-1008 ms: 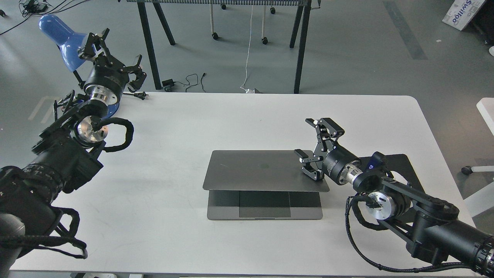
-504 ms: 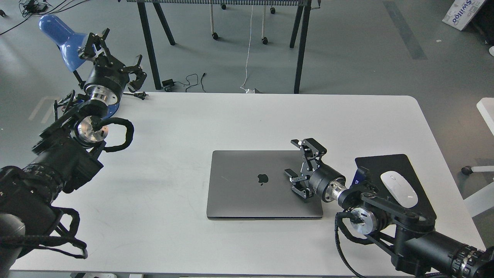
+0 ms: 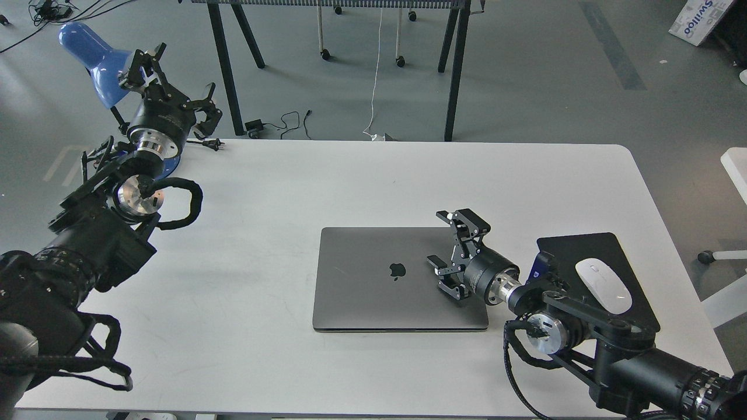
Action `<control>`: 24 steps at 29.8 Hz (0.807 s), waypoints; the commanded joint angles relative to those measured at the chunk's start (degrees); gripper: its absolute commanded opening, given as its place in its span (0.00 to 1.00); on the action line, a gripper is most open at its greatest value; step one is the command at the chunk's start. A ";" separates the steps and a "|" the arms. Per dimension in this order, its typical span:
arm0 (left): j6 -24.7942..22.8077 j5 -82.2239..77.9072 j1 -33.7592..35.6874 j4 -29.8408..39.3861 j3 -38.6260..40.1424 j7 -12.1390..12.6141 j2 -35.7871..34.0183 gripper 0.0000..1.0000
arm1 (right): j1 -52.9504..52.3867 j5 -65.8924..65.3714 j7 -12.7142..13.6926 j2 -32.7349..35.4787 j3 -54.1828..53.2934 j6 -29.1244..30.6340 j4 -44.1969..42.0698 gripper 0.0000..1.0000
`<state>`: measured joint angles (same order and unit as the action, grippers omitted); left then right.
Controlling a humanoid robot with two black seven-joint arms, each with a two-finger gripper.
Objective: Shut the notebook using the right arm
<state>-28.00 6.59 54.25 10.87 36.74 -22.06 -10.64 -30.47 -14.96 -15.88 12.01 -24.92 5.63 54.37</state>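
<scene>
The clearest marking is the dark apple logo (image 3: 397,270) in the middle of the notebook (image 3: 373,280) lid; the only readable writing is "Swiltoo" or something close to it, in blue letters on a white box (image 3: 703,20) on the floor at the far right, and its last letters are hard to make out. The notebook is a slim grey metal one, lying shut and flat near the middle of the white worktop (image 3: 362,186), its lid edges lined up with the base. The right end effector (image 3: 446,256) sits over the lid's right part, its two fingers spread apart with nothing between them; whether the lower finger touches the lid cannot be told. Just right of the notebook lies a black mouse pad (image 3: 589,248) with a white mouse (image 3: 603,284) on it. The left end effector (image 3: 169,84) is raised at the worktop's far left corner, fingers splayed and empty, in front of a blue desk lamp (image 3: 93,52).
</scene>
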 commanded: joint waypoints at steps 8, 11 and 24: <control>0.00 0.00 -0.02 0.03 0.00 0.00 0.09 1.00 | -4.24 -0.07 0.77 0.82 -17.35 0.00 1.18 1.00; 0.00 0.09 -0.02 0.03 0.00 0.00 0.09 1.00 | -5.21 0.29 0.50 0.99 -23.57 -0.44 1.00 1.00; 0.00 0.35 -0.02 0.03 0.09 0.00 0.09 1.00 | -8.02 11.01 1.64 0.73 -37.83 2.37 -13.31 1.00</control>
<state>-28.00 6.96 54.23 10.87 36.83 -22.06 -10.54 -36.63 -5.45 -14.24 12.56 -62.28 6.67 45.41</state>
